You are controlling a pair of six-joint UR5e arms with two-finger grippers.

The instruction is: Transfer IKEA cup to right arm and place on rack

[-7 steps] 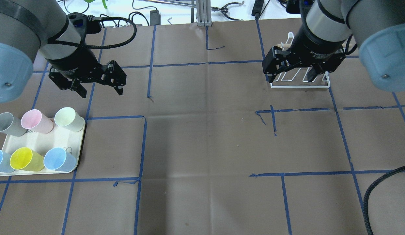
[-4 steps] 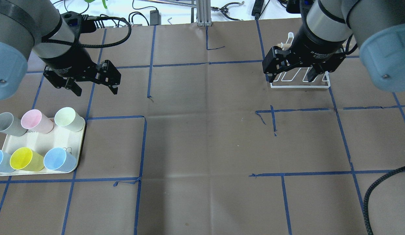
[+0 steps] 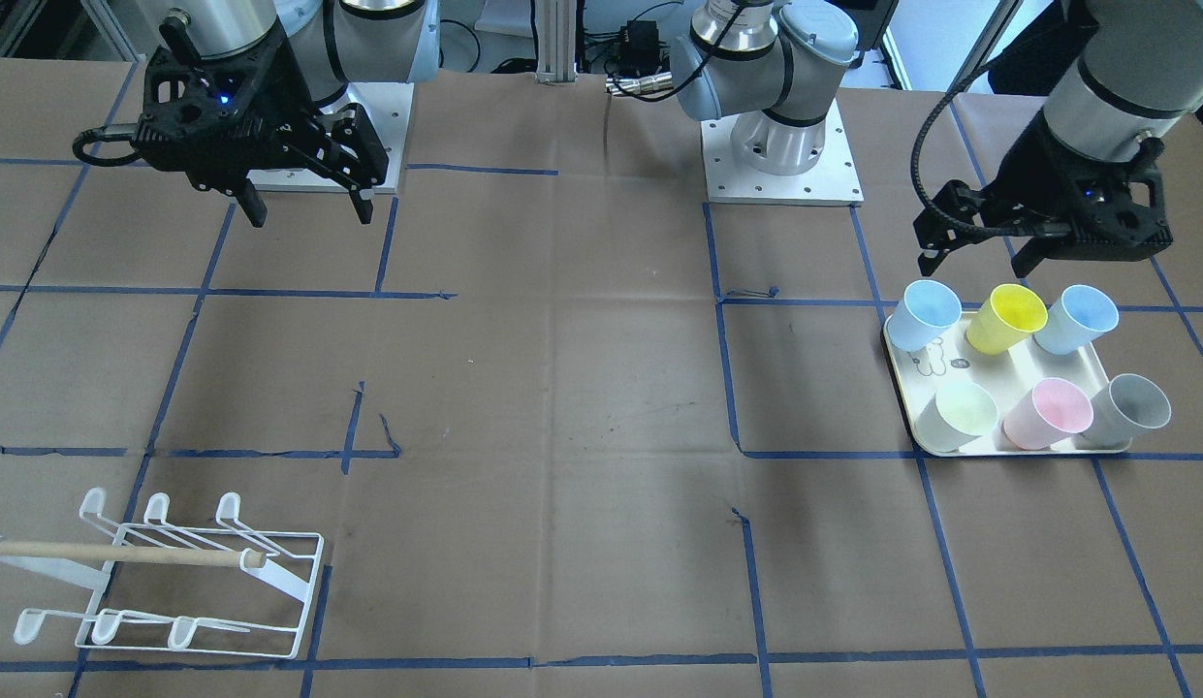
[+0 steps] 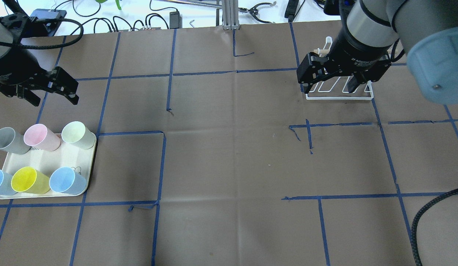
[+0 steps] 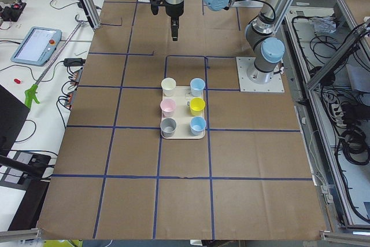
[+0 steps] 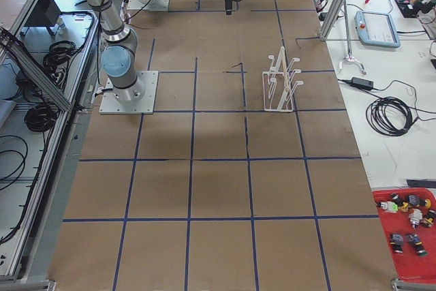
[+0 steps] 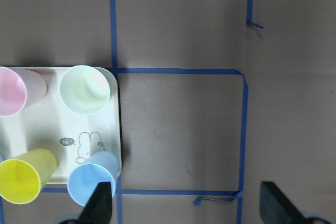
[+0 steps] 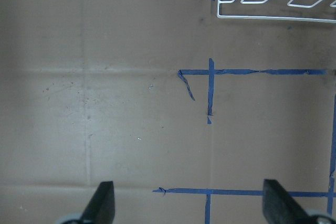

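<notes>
Well apart: tray and rack

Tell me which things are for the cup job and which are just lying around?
For the job:
cups
rack
left tool, open
right tool, open

Just lying about:
tablet
red bin of small parts

**Off-task items around the table**

Brown paper covers the tabletop, gridded with blue tape. Cream tray near one end, small line drawing on its floor. Teach pendant on side bench. Coiled black cable and red bin of small parts along the same side.
</notes>
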